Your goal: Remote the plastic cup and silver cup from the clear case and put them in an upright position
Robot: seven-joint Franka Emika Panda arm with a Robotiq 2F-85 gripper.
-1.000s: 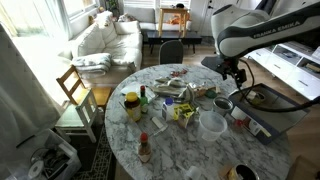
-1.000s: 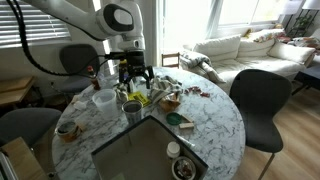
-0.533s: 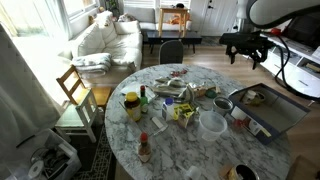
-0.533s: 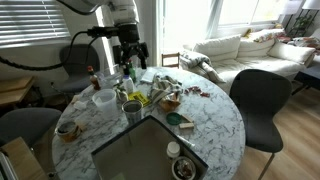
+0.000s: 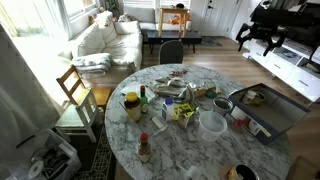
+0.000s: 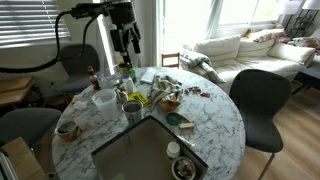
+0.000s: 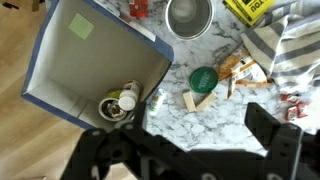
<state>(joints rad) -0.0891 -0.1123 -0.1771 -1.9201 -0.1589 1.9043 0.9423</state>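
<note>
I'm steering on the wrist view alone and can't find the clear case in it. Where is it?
Observer: The case sits on the table close to the silver cup, outside your frame.
Operator: Is the cup inside it?
Observer: No. In both exterior views the cup stands upright on the marble, outside the case.

In an exterior view the camera stands high, looking down across my round surface (image 5: 165,135) toward the sofa (image 5: 105,40). In an exterior view it sits lower and nearer, by the grey tray (image 6: 130,150), facing the blinds (image 6: 40,35). Both exterior views share the whole surface. My wrist view looks steeply down from well above, past my end effector (image 7: 185,130), onto the tray's corner.
</note>
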